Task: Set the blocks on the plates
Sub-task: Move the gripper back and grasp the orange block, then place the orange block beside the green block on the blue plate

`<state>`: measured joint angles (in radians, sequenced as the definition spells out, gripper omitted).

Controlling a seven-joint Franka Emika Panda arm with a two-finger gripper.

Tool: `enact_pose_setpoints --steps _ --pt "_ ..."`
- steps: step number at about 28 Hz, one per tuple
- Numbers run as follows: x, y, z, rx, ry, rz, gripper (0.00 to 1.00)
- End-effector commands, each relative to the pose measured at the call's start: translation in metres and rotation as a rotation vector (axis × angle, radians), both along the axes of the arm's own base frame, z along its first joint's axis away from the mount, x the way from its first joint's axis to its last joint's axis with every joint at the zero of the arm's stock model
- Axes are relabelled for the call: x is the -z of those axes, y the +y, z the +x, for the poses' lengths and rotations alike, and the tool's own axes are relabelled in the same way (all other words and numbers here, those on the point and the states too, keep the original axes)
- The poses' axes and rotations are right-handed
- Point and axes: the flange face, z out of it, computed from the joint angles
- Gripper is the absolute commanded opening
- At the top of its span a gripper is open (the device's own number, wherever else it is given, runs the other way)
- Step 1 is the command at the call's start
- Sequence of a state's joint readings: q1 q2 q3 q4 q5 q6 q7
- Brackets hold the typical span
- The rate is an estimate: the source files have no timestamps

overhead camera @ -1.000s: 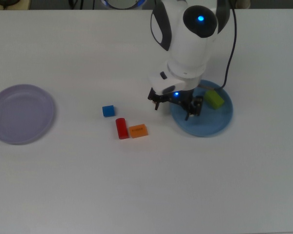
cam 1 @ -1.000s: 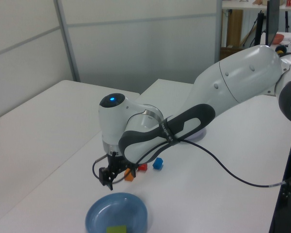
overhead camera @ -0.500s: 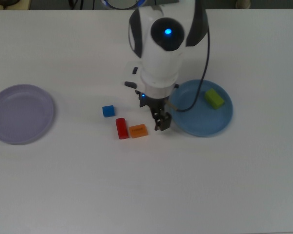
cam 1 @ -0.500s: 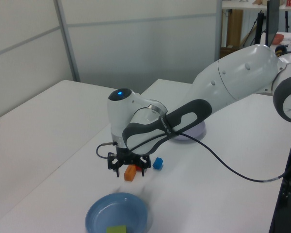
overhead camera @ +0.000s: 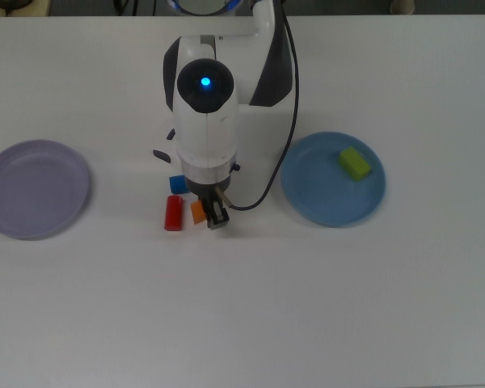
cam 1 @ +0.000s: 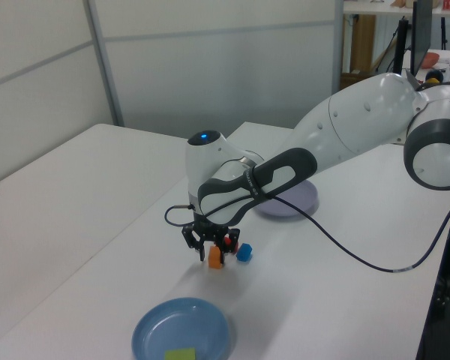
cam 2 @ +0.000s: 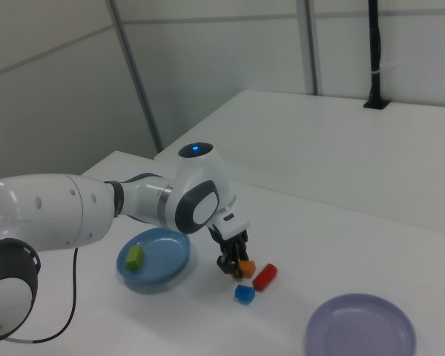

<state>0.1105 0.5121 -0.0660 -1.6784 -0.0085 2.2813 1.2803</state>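
The hand (cam 1: 214,247) sits right over the orange block (cam 1: 214,257) at centre frame in the left view, fingers spread open either side. Red block (overhead camera: 173,213) lies just to the top view's left, blue plate (overhead camera: 327,206) well off right

Arm bent low, claw (cam 1: 213,244) pointing down, fingers spread

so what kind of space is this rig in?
Most likely a robotics lab or test cell. A Franka-type arm works on a plain white table laid out with toy blocks and two plastic plates, and grey partition panels stand behind it, with a monitor at the left view's top right.
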Motion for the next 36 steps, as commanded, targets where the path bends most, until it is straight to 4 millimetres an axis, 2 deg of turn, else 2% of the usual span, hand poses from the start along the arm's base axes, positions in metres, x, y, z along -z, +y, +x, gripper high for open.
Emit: enact_pose_setpoints --steps 1,3,5,10,17,20,22,26,28,36 --pt "-0.002 0.003 0.006 -0.023 -0.036 0.012 0.08" --pt "-0.002 0.002 0.006 -0.024 -0.036 0.011 0.06" --pt "-0.004 0.002 0.006 -0.031 -0.038 0.008 0.01" --pt "-0.006 0.006 0.005 -0.101 -0.036 0.000 0.00" --pt "-0.027 0.066 -0.001 -0.519 -0.055 -0.001 0.00" --pt "-0.039 0.078 -0.002 -0.611 -0.076 -0.005 0.00" --pt "-0.056 0.102 -0.002 -0.711 -0.108 -0.002 0.00" --pt "-0.069 0.132 -0.009 -0.828 -0.120 0.000 0.00" --pt "-0.071 0.149 -0.017 -0.935 -0.096 -0.001 0.00" --pt "-0.060 0.191 -0.048 -1.264 0.054 0.040 0.00"
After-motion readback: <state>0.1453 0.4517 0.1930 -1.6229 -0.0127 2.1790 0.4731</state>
